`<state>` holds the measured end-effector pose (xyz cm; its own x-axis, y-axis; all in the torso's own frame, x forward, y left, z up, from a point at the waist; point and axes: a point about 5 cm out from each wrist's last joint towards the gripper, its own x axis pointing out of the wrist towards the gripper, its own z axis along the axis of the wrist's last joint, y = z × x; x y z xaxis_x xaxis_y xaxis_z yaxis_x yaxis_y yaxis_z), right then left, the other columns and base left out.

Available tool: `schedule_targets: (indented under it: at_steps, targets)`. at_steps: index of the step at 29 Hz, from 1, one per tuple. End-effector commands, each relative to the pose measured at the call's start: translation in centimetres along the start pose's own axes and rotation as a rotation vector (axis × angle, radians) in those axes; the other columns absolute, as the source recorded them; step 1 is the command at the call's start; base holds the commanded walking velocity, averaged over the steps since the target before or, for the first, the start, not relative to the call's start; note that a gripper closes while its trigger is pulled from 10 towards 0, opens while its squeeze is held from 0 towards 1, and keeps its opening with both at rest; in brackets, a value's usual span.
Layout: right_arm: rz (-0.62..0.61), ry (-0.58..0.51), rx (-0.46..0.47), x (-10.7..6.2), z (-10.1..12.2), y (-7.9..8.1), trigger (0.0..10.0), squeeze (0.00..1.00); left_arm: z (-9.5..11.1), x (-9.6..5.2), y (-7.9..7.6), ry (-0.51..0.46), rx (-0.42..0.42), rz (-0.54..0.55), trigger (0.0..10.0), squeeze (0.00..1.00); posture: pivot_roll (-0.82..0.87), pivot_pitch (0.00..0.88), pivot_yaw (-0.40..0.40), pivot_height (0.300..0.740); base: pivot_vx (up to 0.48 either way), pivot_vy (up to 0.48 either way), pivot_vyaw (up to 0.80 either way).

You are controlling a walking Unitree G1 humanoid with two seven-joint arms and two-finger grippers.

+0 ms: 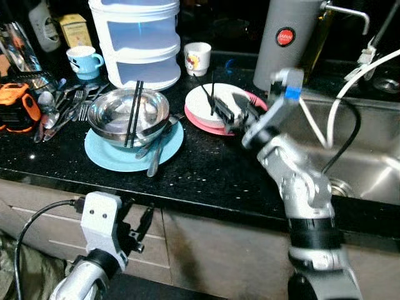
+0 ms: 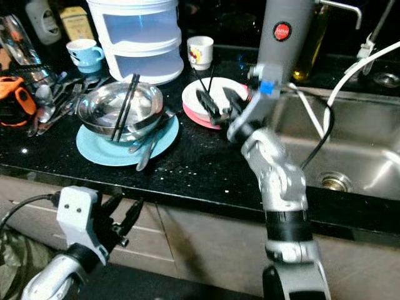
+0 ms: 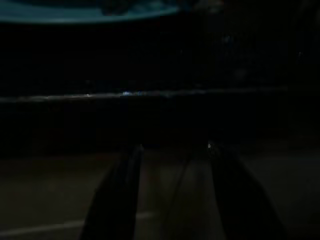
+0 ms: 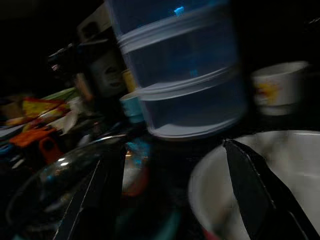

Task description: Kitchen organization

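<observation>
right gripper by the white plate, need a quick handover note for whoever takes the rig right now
Right gripper: open, holding nothing, at the near edge of the white plate, which sits on a pink plate.
Left gripper: open, moving below the counter edge.
Steel bowl with black chopsticks sits on the blue plate; loose cutlery lies to the robot's left of it.
Done: nothing stowed so far.
Left: dishes and cutlery; the sink is free.

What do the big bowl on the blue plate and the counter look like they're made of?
The bowl looks like polished steel: silvery with mirror-like reflections. The counter looks like polished black stone, perhaps granite, glossy with tiny pale flecks. The blue plate is matte and uniform, melamine or glazed ceramic; I cannot tell which.
</observation>
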<state>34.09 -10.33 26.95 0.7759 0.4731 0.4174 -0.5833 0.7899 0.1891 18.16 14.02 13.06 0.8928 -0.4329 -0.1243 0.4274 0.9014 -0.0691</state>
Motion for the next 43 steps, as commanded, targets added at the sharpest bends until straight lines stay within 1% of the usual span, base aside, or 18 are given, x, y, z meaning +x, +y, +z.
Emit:
schedule_targets:
  at_steps: [1,2,5,8,13,15,16,17,19,22,23,24,25,27,30,39,42,43]
  targets:
    - [-0.01,-0.005,-0.003,0.1,0.0,-0.2,10.0,0.0,0.2,-0.1,-1.3,0.006,-0.009,-0.083,10.0,0.0,0.11,0.041,0.0,0.74,0.0,0.0,0.0]
    - [-0.008,-0.02,-0.006,0.5,0.4,-0.2,10.0,0.0,0.2,-0.4,-2.2,0.02,0.0,-0.148,10.0,0.0,0.11,0.041,0.0,0.74,0.0,0.0,0.0]
    - [-0.005,-0.032,-0.03,1.5,1.0,0.1,10.0,0.0,0.2,-0.5,-2.9,0.036,0.008,-0.199,10.0,0.0,0.12,0.041,-0.004,0.74,0.0,0.0,0.0]
    - [-0.033,-0.004,-0.168,3.2,1.7,0.6,10.0,0.0,0.3,-0.2,-2.7,0.035,0.053,-0.176,10.0,0.0,0.12,0.041,-0.005,0.74,0.0,0.0,0.0]
    - [-0.048,0.002,-0.25,4.1,3.1,0.7,10.0,0.0,0.6,0.2,-2.2,0.016,0.078,-0.116,10.0,0.0,0.12,0.046,-0.006,0.74,0.0,0.0,0.0]
    - [-0.031,0.027,-0.313,4.4,3.6,0.9,10.0,0.0,0.7,0.5,-1.9,0.007,0.085,-0.082,10.0,0.0,0.12,0.047,-0.007,0.74,0.0,0.0,0.0]
    - [-0.014,0.051,-0.345,4.5,3.6,1.0,10.0,0.05,0.7,0.7,-1.8,0.002,0.085,-0.067,10.0,0.0,0.12,0.048,-0.009,0.74,0.0,0.0,0.0]
    - [0.005,0.097,-0.403,4.9,3.5,1.2,10.0,1.0,0.6,1.1,-1.5,-0.006,0.087,-0.026,10.0,0.0,0.12,0.05,-0.01,0.74,0.0,0.0,0.0]
    - [0.002,0.143,-0.445,5.1,3.0,1.3,10.0,1.0,0.5,1.3,-1.1,-0.013,0.086,0.031,10.0,0.0,0.11,0.054,-0.013,0.74,0.0,0.0,0.0]
    - [-0.035,0.212,-0.44,5.4,1.8,1.1,10.0,1.0,0.5,1.4,-0.3,-0.026,0.079,0.113,10.0,0.0,0.11,0.062,-0.021,0.74,0.0,0.0,0.0]
    - [-0.063,0.261,-0.417,5.6,0.6,0.9,10.0,0.59,0.6,1.3,0.3,-0.033,0.086,0.169,10.0,0.0,0.11,0.064,-0.024,0.74,0.0,0.0,0.0]
    - [-0.063,0.261,-0.417,5.6,0.6,0.9,10.0,0.59,0.6,1.3,0.3,-0.033,0.086,0.169,10.0,0.0,0.11,0.064,-0.024,0.74,0.0,0.0,0.0]
    - [-0.094,0.296,-0.388,5.7,-0.2,0.8,10.0,0.0,0.6,1.3,0.7,-0.037,0.09,0.21,10.0,0.0,0.11,0.07,-0.03,0.74,0.0,0.0,0.0]
    - [-0.163,0.336,-0.295,6.2,-1.0,0.3,10.0,0.0,0.7,1.3,0.7,-0.044,0.089,0.238,10.0,0.0,0.11,0.082,-0.046,0.74,0.0,0.0,0.0]
    - [-0.207,0.333,-0.242,6.7,-0.8,-0.3,10.0,0.0,0.8,1.3,0.5,-0.049,0.092,0.249,10.0,0.0,0.12,0.091,-0.059,0.74,0.0,0.0,0.0]
    - [-0.238,0.253,-0.214,7.7,0.7,-0.8,10.0,0.0,0.8,1.1,0.1,-0.059,0.092,0.271,10.0,0.0,0.12,0.108,-0.072,0.74,0.0,0.0,0.0]
    - [-0.237,0.213,-0.219,8.1,1.4,-0.7,10.0,0.0,0.8,1.1,0.0,-0.06,0.094,0.275,10.0,0.0,0.12,0.113,-0.075,0.74,0.0,0.0,-0.79]
    - [-0.221,0.167,-0.242,8.6,2.3,-0.4,10.0,0.0,0.8,1.1,-0.2,-0.06,0.099,0.274,10.0,0.0,0.12,0.119,-0.076,0.74,0.0,0.0,0.0]
